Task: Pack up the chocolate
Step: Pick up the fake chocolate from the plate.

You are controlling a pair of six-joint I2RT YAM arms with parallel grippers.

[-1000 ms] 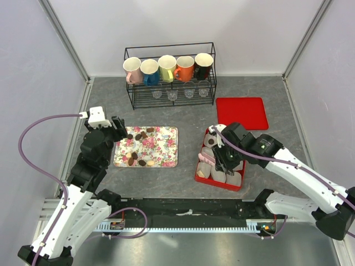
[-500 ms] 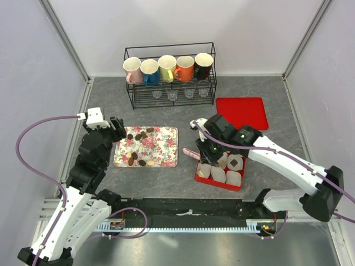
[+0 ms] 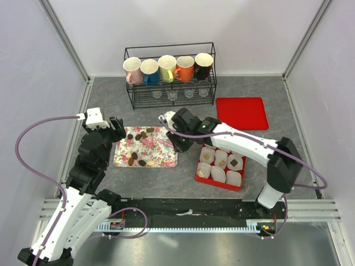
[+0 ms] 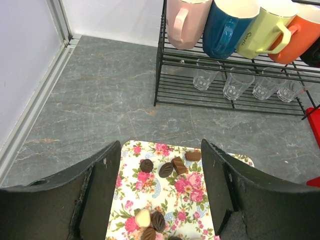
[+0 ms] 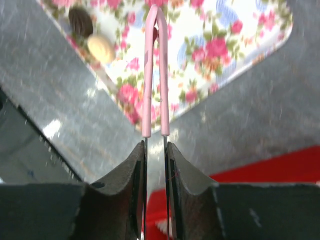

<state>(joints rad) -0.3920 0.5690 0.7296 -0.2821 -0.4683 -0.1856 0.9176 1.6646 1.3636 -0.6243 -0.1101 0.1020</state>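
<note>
Several chocolates (image 3: 138,134), mostly dark brown and two cream, lie on the left half of a floral tray (image 3: 162,155). My right gripper (image 3: 178,139) is shut on pink tongs (image 5: 154,75), whose tips meet above the tray (image 5: 220,50) near a dark chocolate (image 5: 80,20) and a cream one (image 5: 100,47). A red box (image 3: 198,176) holds white paper cups, and several of them hold a chocolate (image 3: 235,163). My left gripper (image 3: 117,128) is open and empty above the tray's left end. In its wrist view its jaws (image 4: 160,165) frame several chocolates (image 4: 166,169).
A black wire rack (image 3: 169,75) with coloured mugs and small glasses stands at the back and also shows in the left wrist view (image 4: 235,75). A red lid (image 3: 241,112) lies flat behind the box. Walls close in on both sides.
My right arm has swung left from over the red box to the floral tray, carrying the pink tongs. The box's cups now mostly show. The left arm has barely moved.
</note>
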